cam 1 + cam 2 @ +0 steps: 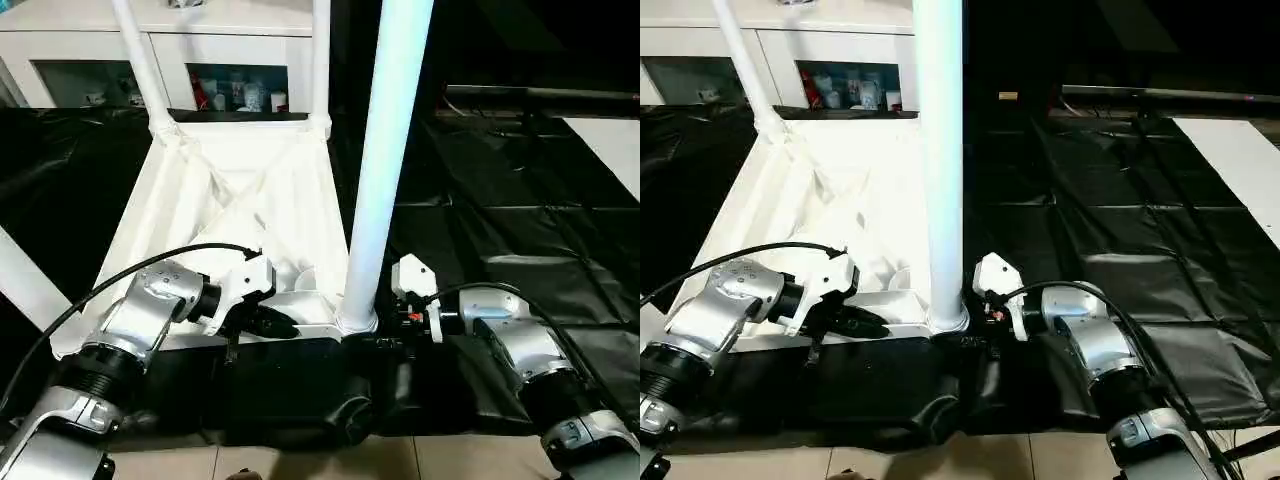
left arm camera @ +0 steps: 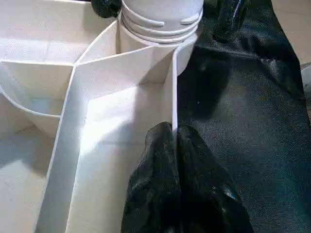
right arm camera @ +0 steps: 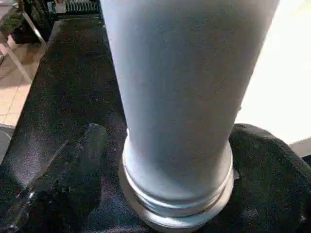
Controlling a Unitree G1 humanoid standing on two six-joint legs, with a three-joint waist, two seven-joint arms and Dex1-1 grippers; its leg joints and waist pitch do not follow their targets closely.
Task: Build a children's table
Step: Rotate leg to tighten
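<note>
Small white plastic children's table (image 1: 230,200) lies upside down on black plastic sheeting (image 1: 500,230), X-ribbed underside up, w/ long white cylindrical tube legs standing up from its round corner sockets. Nearest leg (image 1: 385,150) sits in near corner socket (image 1: 357,322), on the robot's right side of the top. Two far legs (image 1: 140,60) rise toward white cabinet w/ glass doors (image 1: 160,50).

Left gripper (image 2: 177,145): black fingers pressed together, tips right at table's near edge wall, the thin wall pinched between them.

Right gripper (image 3: 175,160): fingers (image 3: 73,170) spread wide, one each side of nearest leg's base just above socket; not clamped, gap visible on one side.
</note>
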